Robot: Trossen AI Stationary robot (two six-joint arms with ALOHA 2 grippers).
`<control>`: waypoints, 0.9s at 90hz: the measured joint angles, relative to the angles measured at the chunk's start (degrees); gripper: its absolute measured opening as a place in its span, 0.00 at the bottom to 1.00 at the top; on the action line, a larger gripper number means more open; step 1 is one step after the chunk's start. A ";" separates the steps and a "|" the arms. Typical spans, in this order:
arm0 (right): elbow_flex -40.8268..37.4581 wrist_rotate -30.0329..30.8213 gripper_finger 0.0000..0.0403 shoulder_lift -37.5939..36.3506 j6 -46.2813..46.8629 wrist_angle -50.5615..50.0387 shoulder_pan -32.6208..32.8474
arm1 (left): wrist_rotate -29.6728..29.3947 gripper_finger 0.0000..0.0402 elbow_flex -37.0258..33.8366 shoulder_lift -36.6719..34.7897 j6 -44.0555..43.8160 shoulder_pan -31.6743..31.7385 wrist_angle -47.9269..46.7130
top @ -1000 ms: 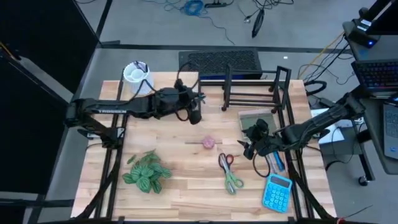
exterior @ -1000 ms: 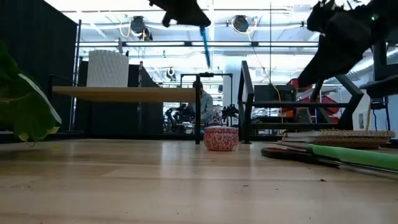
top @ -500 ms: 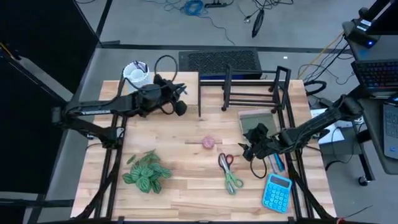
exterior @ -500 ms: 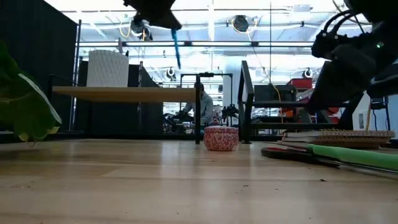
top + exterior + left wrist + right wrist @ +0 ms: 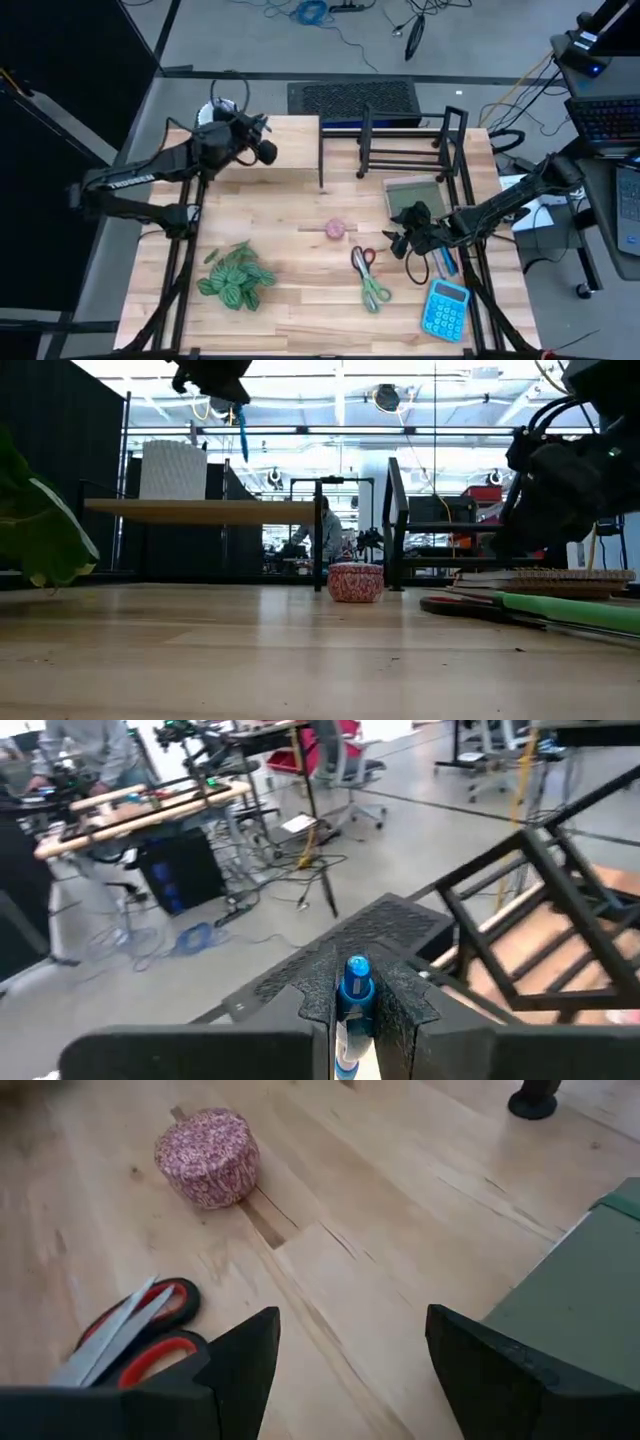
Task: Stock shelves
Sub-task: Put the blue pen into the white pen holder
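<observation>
While vertical, a blue pen [image 5: 241, 432] hangs in the left hand [image 5: 262, 152].

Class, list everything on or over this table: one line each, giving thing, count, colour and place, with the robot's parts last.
Riser: one, pale wood, far edge.
Rack: one, black wire, far right.
Cup: one, white, on riser.
Tin: one, pink, centre.
Plant: one, green, near left.
Scissors: two, one red and black, one green, near centre.
Calculator: one, blue, near right.
Notebook: one, green, right.
Pen: one, blue, in left gripper.
Left gripper: above riser.
Right gripper: open, beside scissors.
</observation>
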 joint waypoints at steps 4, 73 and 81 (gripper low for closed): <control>0.00 -0.01 0.58 0.02 -0.07 0.34 0.00 | -0.04 0.04 0.56 -1.14 0.34 0.48 -0.21; 0.02 0.25 0.58 2.84 1.22 1.83 0.00 | -9.98 0.04 5.16 -9.78 -2.61 2.05 -26.13; 0.02 0.25 0.58 3.72 1.18 3.49 0.00 | -9.92 0.04 3.05 -9.80 -2.93 3.11 -23.58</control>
